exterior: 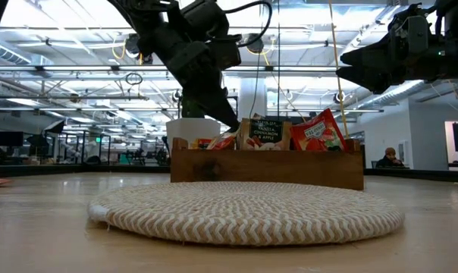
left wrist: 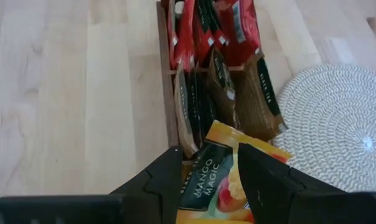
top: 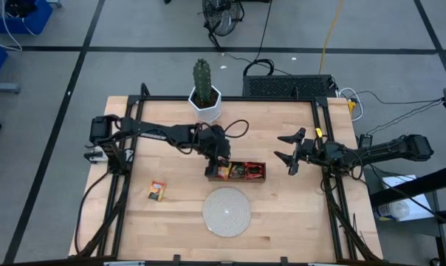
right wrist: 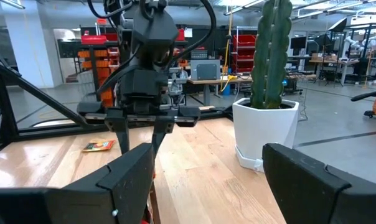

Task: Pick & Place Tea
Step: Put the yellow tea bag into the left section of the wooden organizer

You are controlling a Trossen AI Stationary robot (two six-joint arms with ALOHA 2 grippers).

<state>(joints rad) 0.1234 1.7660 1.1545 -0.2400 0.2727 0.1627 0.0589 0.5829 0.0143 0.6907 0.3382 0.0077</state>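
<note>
The brown wooden tray (top: 254, 178) stands on the table between the cactus and the woven disc, with red and green tea sachets (left wrist: 203, 37) upright in it. My left gripper (top: 221, 164) is over the tray's left end, part open around an orange-yellow "Mango Magic" sachet (left wrist: 214, 180). Another orange sachet (top: 157, 191) lies flat on the table, left of the disc. My right gripper (top: 289, 154) hovers open in the air right of the tray, holding nothing. My left gripper has its two fingers apart at the orange-yellow sachet, near the sachet's upper end (left wrist: 228, 186). The fingers come from above, slanting down. The sachet rests in the tray below them, its lower corner (exterior: 220, 141) down at the tray's left-end compartment.
The round pale woven disc (top: 227, 211) lies near the table's near edge, in front of the tray. A cactus in a white pot (top: 205, 96) stands at the far edge. Black frame rails run along the table's left and right sides.
</note>
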